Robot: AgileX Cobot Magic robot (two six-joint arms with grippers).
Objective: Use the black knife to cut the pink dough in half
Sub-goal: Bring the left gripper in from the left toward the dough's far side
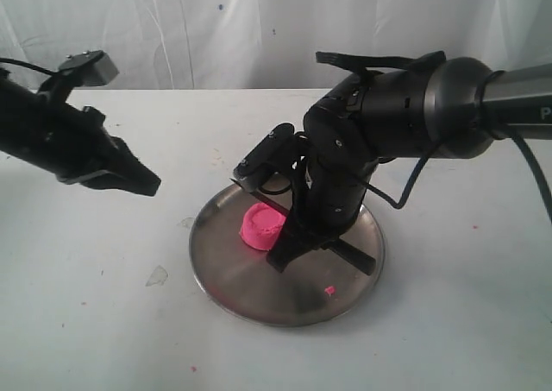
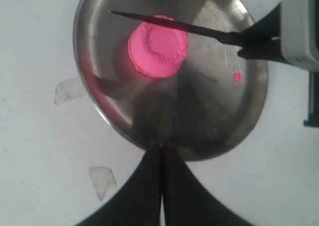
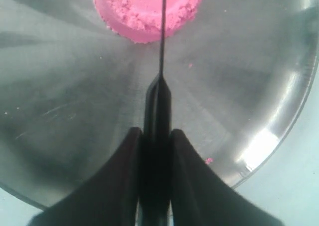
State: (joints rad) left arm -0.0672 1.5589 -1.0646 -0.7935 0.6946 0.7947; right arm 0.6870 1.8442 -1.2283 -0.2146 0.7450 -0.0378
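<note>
The pink dough sits as one whole round mound on the steel plate, left of the plate's middle. My right gripper is shut on the handle of the black knife. The blade lies level over the dough and crosses its top; I cannot tell whether it touches. My left gripper is shut and holds nothing, hovering above the table left of the plate.
A tiny pink crumb lies on the plate near its front right rim. Clear tape scraps are stuck to the white table left of the plate. A white curtain hangs behind.
</note>
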